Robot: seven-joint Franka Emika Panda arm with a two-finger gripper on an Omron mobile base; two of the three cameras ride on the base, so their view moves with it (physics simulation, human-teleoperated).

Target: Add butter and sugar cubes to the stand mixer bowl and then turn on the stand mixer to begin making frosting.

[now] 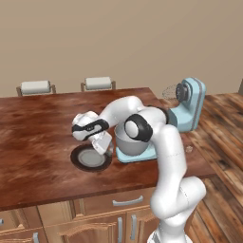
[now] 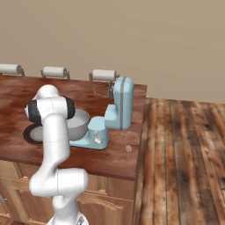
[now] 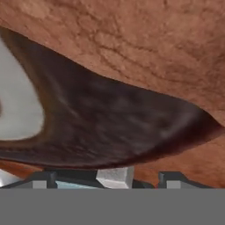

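— One table (image 1: 38, 142), wooden, carries it all?
— Yes. I see the mixer (image 1: 189, 108) at its right end, head tilted back, the bowl (image 1: 127, 145) on its base.
— And the plate (image 1: 90, 159)?
— Just left of the bowl; my jaws (image 1: 102, 148) hang low over its rim.
— Apart or together?
— I cannot tell; a small pale block (image 3: 115, 177) sits between the fingertips.

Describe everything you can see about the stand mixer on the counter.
The stand mixer is light blue, with a flat base, an upright neck and a rounded head tilted back, so its wire whisk points out sideways above the wooden counter. The grey metal stand mixer bowl sits on the base. It stands near the counter's right end, beside a dark plate.
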